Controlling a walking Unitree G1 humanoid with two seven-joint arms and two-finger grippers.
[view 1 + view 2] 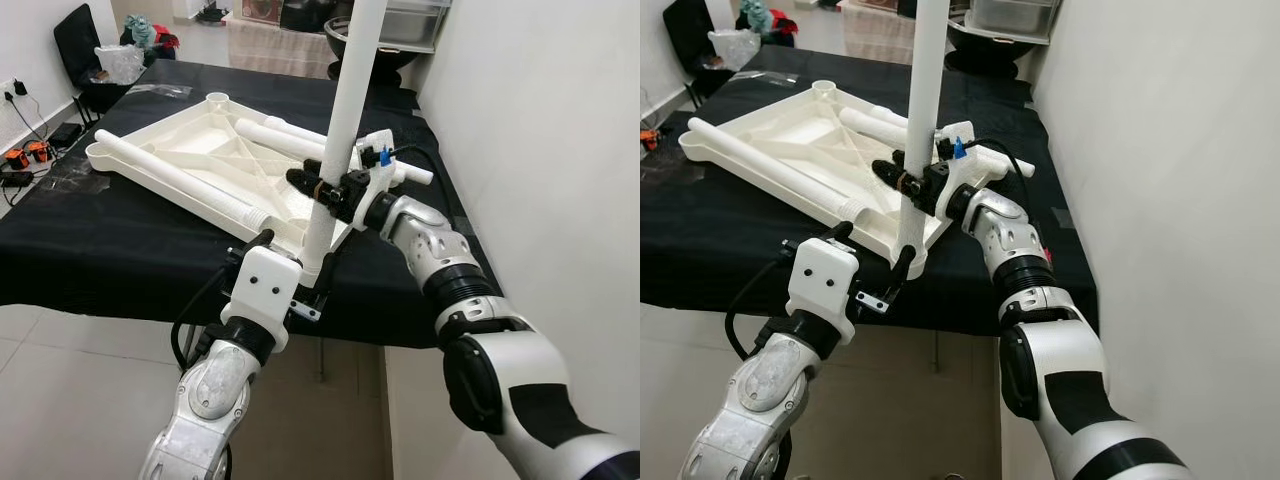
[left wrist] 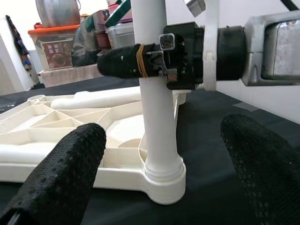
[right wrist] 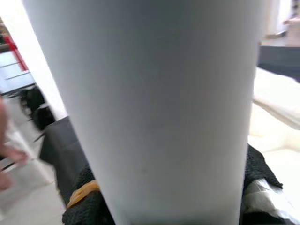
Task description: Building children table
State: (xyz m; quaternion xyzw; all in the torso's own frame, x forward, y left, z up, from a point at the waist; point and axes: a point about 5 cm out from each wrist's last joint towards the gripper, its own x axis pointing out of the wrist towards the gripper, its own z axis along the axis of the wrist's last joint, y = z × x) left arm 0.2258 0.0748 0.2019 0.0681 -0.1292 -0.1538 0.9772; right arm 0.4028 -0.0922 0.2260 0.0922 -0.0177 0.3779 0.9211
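The white plastic tabletop (image 1: 190, 150) lies upside down on a black-covered table (image 1: 110, 250). One white leg (image 1: 345, 120) stands upright in the corner socket (image 2: 164, 180) nearest me. My right gripper (image 1: 322, 190) is shut on this leg a little above the socket; the leg (image 3: 159, 112) looms close between its fingers (image 3: 84, 201). My left gripper (image 1: 297, 250) is open at the table's front edge, one finger on either side of the leg's base without touching it. Loose legs (image 1: 170, 170) (image 1: 285, 140) lie across the tabletop.
A white wall (image 1: 540, 120) runs close along the right. A black chair (image 1: 75, 40) and a plastic bag (image 1: 120, 62) are at the back left. Cables and orange gear (image 1: 25, 155) lie on the floor at left. Storage boxes and a pot (image 1: 400, 20) stand behind.
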